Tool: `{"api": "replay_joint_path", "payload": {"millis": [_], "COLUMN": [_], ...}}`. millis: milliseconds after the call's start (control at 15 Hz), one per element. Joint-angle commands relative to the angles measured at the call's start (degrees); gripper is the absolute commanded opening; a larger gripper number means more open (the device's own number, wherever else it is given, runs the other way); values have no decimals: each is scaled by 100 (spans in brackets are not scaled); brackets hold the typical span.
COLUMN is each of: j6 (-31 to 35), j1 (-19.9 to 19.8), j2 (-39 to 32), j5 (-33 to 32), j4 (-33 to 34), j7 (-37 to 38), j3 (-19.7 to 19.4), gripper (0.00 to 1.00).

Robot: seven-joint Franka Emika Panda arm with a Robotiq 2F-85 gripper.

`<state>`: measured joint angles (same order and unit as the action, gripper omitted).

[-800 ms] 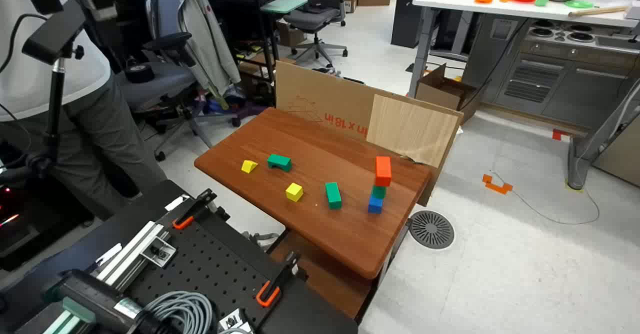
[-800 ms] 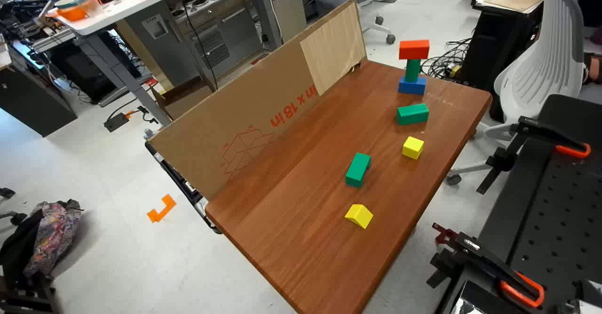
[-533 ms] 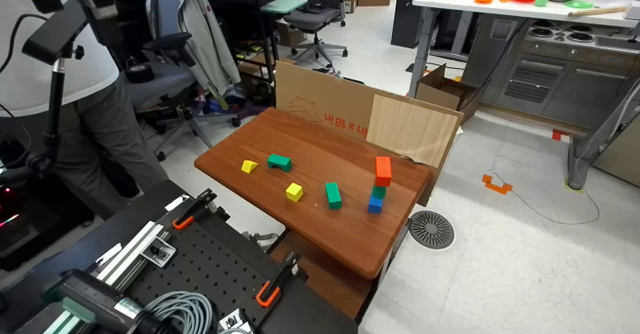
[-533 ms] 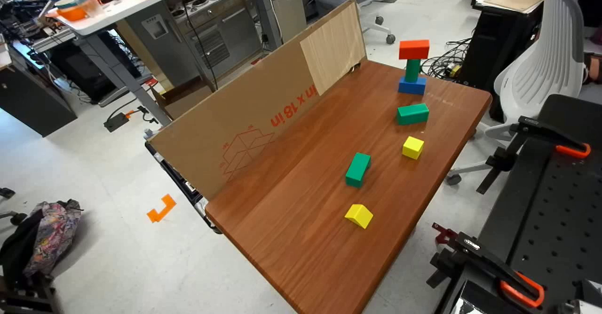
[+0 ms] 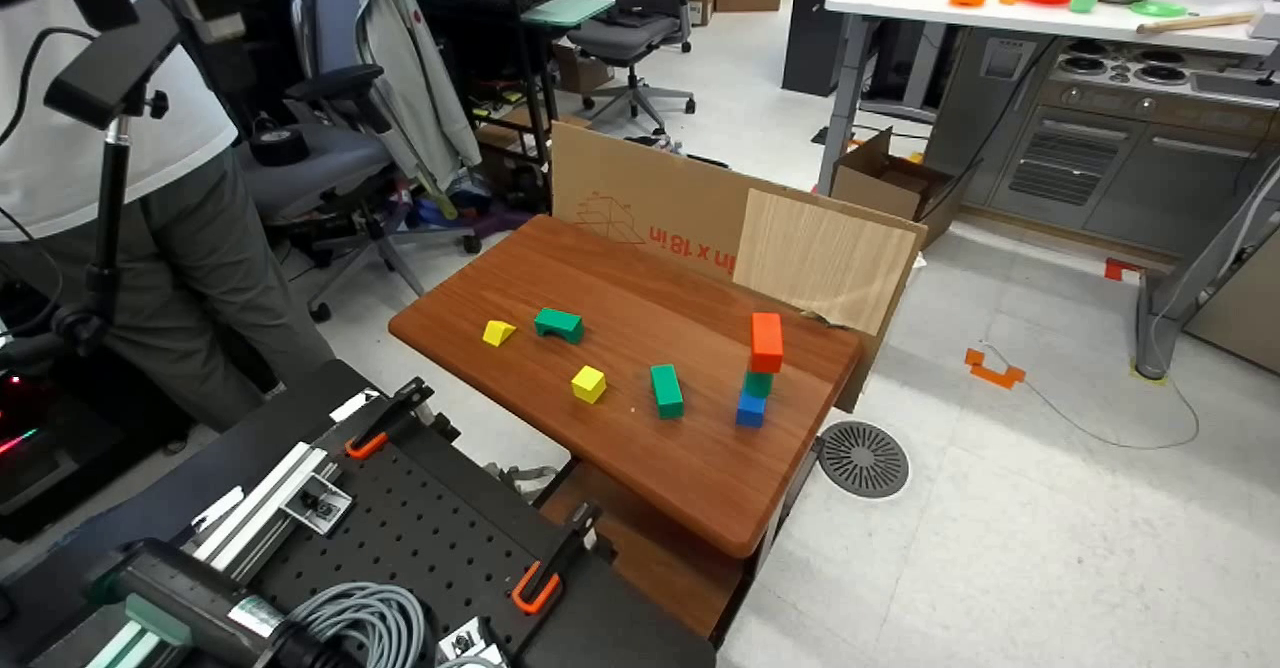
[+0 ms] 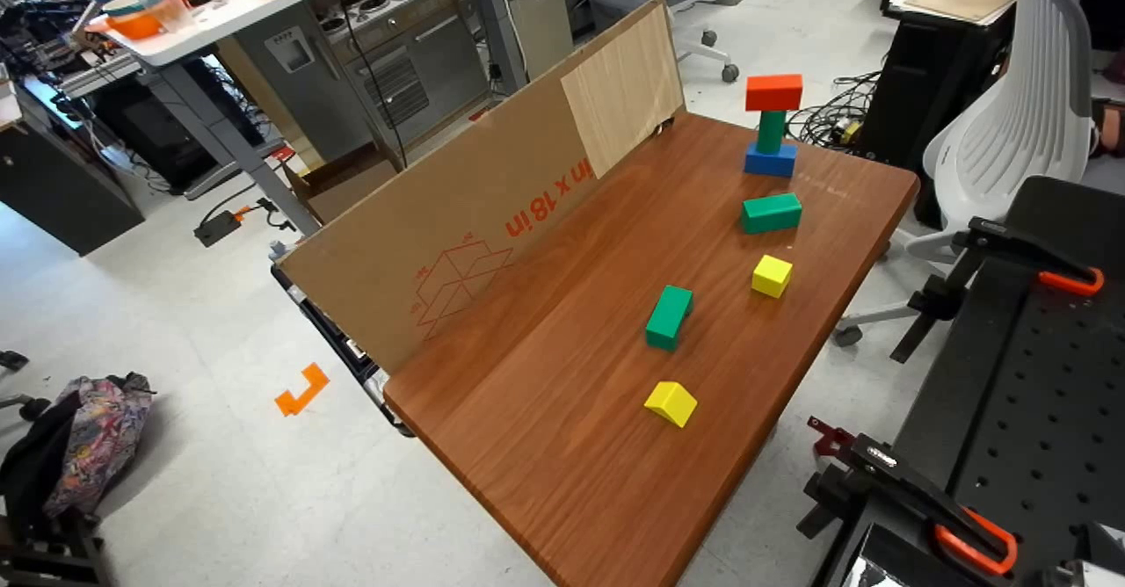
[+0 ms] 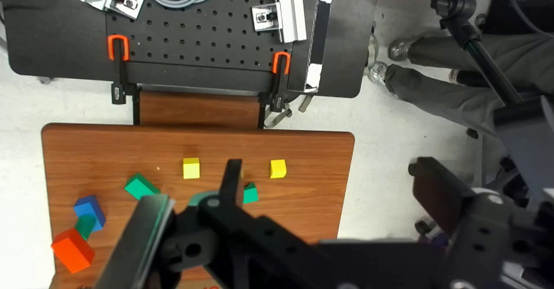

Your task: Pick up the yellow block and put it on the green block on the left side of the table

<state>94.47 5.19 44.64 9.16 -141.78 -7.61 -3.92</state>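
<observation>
A yellow cube (image 5: pixel 589 385) and a yellow wedge (image 5: pixel 498 333) lie apart on the reddish-brown table (image 5: pixel 660 458). They also show in the wrist view, the cube (image 7: pixel 191 168) left of the wedge (image 7: pixel 278 168). A green arch block (image 6: pixel 670 317) lies between them and further back. A green rectangular block (image 6: pixel 771 213) lies between the cube and a stack. My gripper (image 7: pixel 327 163) is open and empty, well above the table. One finger partly hides the green arch (image 7: pixel 250 194) in the wrist view.
The stack has a blue block (image 6: pixel 770 161), a green block (image 6: pixel 771 132) and a red block (image 6: pixel 773 93) on top. A cardboard sheet (image 6: pixel 466 200) stands along the table's back edge. A black workbench (image 7: pixel 194 72) with clamps is at the front. A person (image 5: pixel 200 248) stands beside it.
A dark arm part at the upper left of an exterior view has come further into the picture. The person has shifted slightly. The blocks have not moved.
</observation>
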Motion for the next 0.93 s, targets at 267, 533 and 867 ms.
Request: {"api": "replay_joint_path", "payload": {"millis": [267,533,867], "j6": [2514,3894,4803], "j1": [-480,-568,-493], "j2": [-953,-2136,-3524], "j5": [-41,22,-76], "j4": [-975,-1173,-958], "j7": [451,835,859], "j3": [125,138,186], "gripper": [100,100,100]}}
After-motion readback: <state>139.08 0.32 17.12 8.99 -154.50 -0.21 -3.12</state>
